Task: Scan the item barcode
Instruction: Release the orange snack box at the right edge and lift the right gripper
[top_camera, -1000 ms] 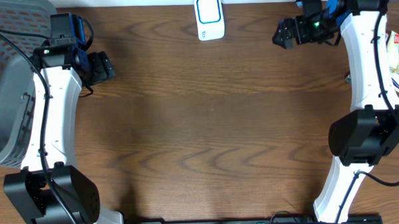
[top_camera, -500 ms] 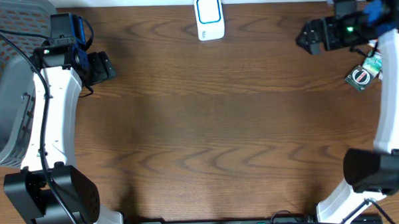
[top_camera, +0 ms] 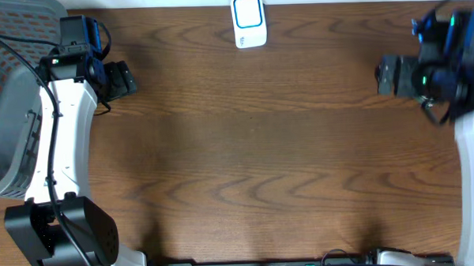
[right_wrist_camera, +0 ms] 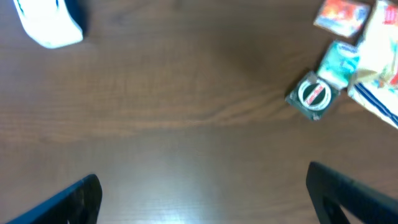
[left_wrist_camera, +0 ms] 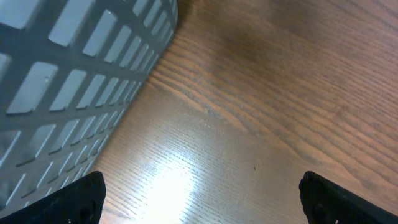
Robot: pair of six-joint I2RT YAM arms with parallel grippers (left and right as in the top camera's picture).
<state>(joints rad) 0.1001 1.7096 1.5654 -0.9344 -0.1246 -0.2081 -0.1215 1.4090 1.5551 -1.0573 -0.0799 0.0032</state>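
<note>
Several small items lie at the table's right edge in the right wrist view: a square dark packet with a white ring, a teal packet [right_wrist_camera: 339,59], an orange packet [right_wrist_camera: 341,14] and a white-and-blue pack [right_wrist_camera: 379,93]. In the overhead view my right arm hides them. The white scanner with a blue face [top_camera: 249,20] stands at the back middle, also seen as the scanner [right_wrist_camera: 48,22]. My right gripper [top_camera: 387,74] [right_wrist_camera: 205,199] hovers open and empty over bare wood, left of the items. My left gripper [top_camera: 124,78] [left_wrist_camera: 202,205] is open and empty beside the basket.
A grey slotted basket [top_camera: 7,117] [left_wrist_camera: 62,81] fills the left edge, close to my left gripper. The brown wooden table [top_camera: 253,148] stretches between both arms.
My right arm has swung right and toward the front, blurring, and now covers the items at the right edge. The left arm has not moved.
</note>
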